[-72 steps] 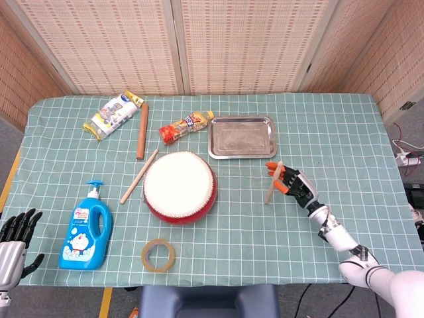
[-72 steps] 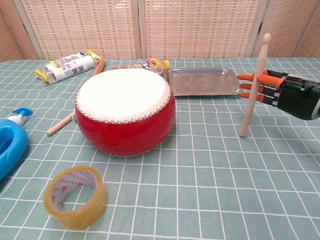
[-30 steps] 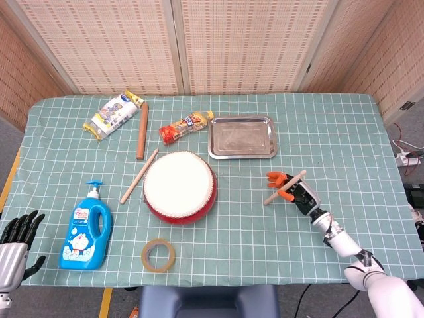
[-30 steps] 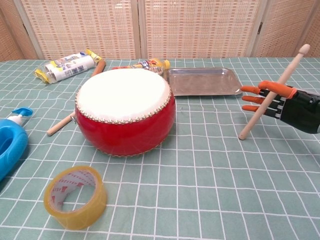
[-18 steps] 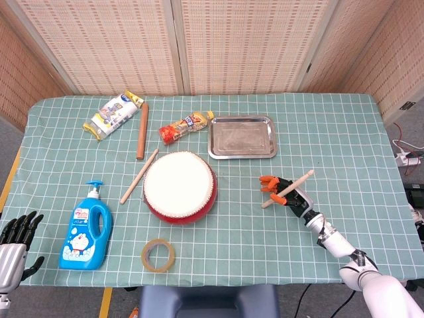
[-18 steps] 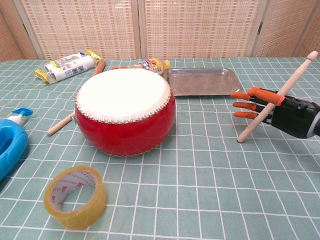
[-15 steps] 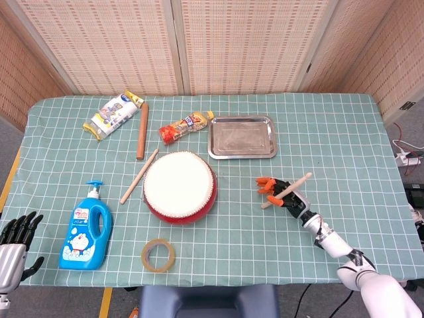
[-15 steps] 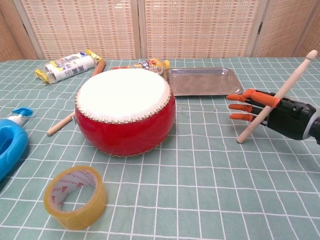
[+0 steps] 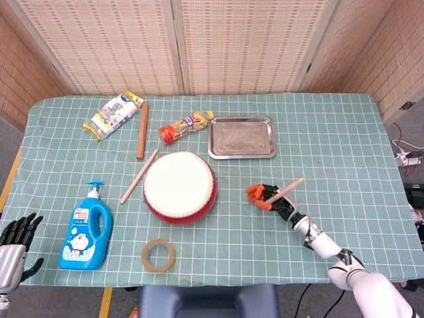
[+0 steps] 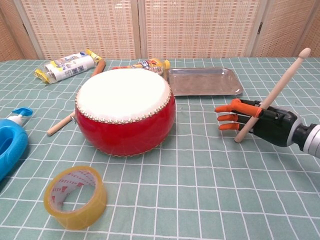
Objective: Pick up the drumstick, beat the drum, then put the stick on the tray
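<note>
Head view shows the right hand (image 9: 270, 197) low over the table (image 9: 331, 132), right of the drum (image 9: 179, 187) and below the tray (image 9: 242, 137), with its forearm running back toward the lower right corner. Its orange-tipped fingers (image 9: 254, 192) point left toward the drum, stretched out rather than curled. The drumstick (image 9: 281, 192) is held in this hand, caught between the thumb and the fingers, and slants up to the right.

Chest view gives the same hand (image 10: 252, 121) from the side: palm roughly level, fingers (image 10: 227, 118) extended leftward and a little apart, the thumb laid over the stick (image 10: 270, 98). The stick is tilted, its rounded tip high at the right and its butt end low, at or just above the cloth; whether it touches I cannot tell. The stick is well apart from the drum (image 10: 125, 110) and short of the tray (image 10: 204, 81), which lies behind the hand.

The left hand (image 9: 14, 245) sits at the lower left corner of the head view, over the table's corner, its dark fingers spread and holding nothing.

A second stick (image 9: 139, 175) lies flat on the cloth just left of the drum. Further left lies a blue bottle (image 9: 87, 228), and a tape roll (image 9: 159, 255) lies below the drum.
</note>
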`<state>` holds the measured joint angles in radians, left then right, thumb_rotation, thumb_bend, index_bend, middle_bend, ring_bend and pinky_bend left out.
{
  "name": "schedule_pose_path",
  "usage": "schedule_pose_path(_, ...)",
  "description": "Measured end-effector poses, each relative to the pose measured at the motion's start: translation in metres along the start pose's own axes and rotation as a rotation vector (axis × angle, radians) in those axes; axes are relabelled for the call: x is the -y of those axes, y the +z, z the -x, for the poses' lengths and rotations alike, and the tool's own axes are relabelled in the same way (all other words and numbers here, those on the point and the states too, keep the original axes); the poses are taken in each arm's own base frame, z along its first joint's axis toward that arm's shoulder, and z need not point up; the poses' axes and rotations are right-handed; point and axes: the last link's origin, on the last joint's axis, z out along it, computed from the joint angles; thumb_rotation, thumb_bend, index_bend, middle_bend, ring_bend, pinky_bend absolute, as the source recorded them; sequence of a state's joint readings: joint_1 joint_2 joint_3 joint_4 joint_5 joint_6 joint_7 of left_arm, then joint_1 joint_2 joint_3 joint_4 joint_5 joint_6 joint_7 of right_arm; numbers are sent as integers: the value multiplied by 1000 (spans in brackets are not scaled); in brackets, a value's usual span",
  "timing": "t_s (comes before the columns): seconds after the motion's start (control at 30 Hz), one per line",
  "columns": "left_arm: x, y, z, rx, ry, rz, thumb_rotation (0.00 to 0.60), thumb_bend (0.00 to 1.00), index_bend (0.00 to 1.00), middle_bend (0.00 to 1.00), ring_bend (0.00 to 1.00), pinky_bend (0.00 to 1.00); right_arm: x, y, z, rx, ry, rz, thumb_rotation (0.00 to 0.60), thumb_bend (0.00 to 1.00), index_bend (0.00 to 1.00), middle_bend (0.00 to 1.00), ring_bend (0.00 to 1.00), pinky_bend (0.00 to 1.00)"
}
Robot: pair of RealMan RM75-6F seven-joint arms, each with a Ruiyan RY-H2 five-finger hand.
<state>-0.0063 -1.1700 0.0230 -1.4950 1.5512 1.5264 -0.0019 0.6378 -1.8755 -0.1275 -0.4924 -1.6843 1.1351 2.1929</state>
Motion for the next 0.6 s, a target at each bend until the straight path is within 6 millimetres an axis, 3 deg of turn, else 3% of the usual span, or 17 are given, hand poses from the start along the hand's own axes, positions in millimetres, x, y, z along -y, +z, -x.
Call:
schedule_pose_path(0.27, 1, 1, 2, 6, 1, -4, 600, 205, 0, 0, 0, 0, 2, 10, 7, 0, -16, -11, 536, 207, 944, 734, 716, 677)
schedule_pose_path(0.6, 3, 2, 4, 14, 1, -8, 600, 206, 0, 0, 0, 0, -2, 20, 18, -3, -33, -7, 537, 208, 998, 833, 867, 847)
